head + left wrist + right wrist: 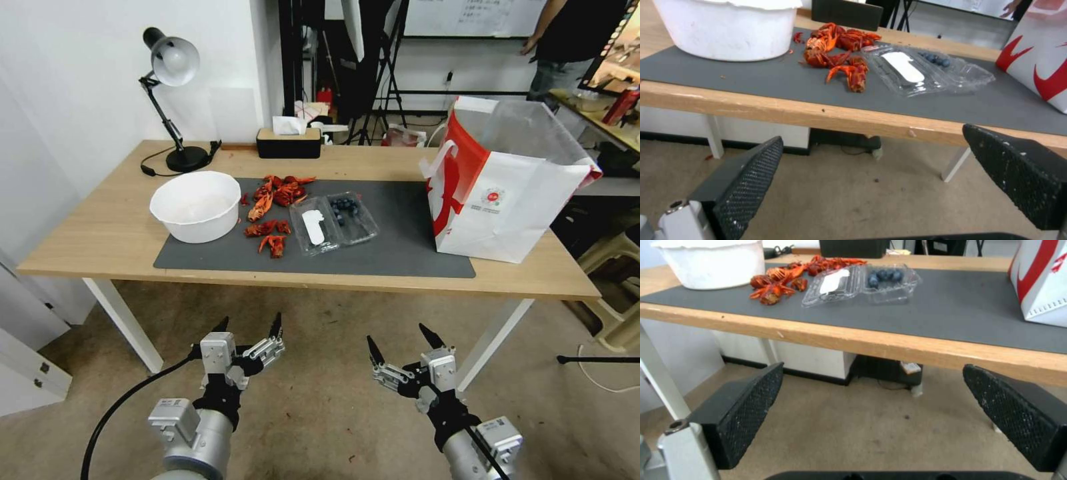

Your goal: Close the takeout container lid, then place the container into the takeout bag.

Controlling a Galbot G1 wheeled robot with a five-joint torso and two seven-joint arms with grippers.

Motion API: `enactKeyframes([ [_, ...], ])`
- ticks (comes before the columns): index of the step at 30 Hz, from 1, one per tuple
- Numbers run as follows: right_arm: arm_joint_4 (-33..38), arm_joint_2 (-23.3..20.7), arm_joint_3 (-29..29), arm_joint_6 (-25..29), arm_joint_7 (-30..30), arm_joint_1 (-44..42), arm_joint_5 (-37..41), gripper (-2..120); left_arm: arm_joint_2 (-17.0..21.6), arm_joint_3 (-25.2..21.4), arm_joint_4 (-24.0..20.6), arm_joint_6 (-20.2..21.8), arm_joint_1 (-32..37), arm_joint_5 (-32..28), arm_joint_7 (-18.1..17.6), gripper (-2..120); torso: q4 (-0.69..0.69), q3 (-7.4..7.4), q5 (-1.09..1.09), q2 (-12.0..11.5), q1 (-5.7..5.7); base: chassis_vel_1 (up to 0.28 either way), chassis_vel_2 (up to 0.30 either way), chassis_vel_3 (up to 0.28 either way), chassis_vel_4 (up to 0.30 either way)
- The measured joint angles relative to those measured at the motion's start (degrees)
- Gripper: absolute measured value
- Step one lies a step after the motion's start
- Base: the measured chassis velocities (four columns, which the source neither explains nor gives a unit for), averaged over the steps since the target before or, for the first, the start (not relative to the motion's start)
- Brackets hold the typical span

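I can read no words anywhere. The bag (513,200) at the right of my head view carries a small red round logo (493,197) with tiny lines beneath, too small to make out.

Colours on a pale wooden counter (107,227) with a dark grey mat (400,247).

A round white bowl (195,205) sits beside bright orange-red crayfish pieces (270,207). The box (351,217) is clear plastic with dark blue berries (345,205) inside; its open lid (313,230) is clear too and bears a white oblong label. The paper bag (507,200) is white with red side panels, a small round red logo, white handles and a clear plastic liner. At the back stand a black desk lamp (170,100) with a silvery shade and a black tissue box (288,142) with a tan top. The left tool (248,327) and right tool (400,340) are silver with black fingers, whose pads show a fine mesh pattern. The floor is beige.
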Motion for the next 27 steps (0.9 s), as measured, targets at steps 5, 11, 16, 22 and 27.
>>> enactKeyframes([
  [5, -0.9, -0.2, 0.9, 2.8, -2.1, 0.4, 1.5, 100, 0.0, -0.1, 1.0, -0.9, -0.3, 0.7, 0.1, 100, 0.0, 0.0, 0.0, 0.0, 0.0, 0.0, 0.0, 0.0, 0.0],
  [11, -1.5, -0.8, 2.8, 6.4, -4.8, 1.2, 4.0, 100, 1.0, -0.2, 2.0, -1.8, -0.9, 1.1, 0.2, 100, 0.0, 0.0, 0.0, 0.0, 0.01, 0.0, 0.0, 0.0, 0.0],
  [16, -1.5, -1.1, 3.9, 7.1, -5.5, 1.9, 5.4, 100, 2.1, 0.0, 2.6, -1.8, -1.6, 0.7, 0.3, 100, 0.0, 0.0, 0.0, 0.0, 0.01, 0.0, 0.0, 0.0, 0.0],
  [22, -2.4, -3.4, 4.3, 7.0, -5.6, 5.1, 9.0, 100, 2.4, 0.0, 2.9, -3.5, -1.6, 0.1, 0.4, 100, 0.0, 0.0, 0.01, 0.0, 0.01, 0.0, 0.0, 0.0, 0.0],
  [27, -5.0, -7.1, 3.6, 5.6, -3.2, 10.5, 13.3, 100, 2.2, -0.5, 3.2, -4.6, -1.5, 0.0, 0.6, 100, 0.0, 0.0, 0.0, 0.0, 0.01, 0.0, 0.0, 0.0, 0.0],
])
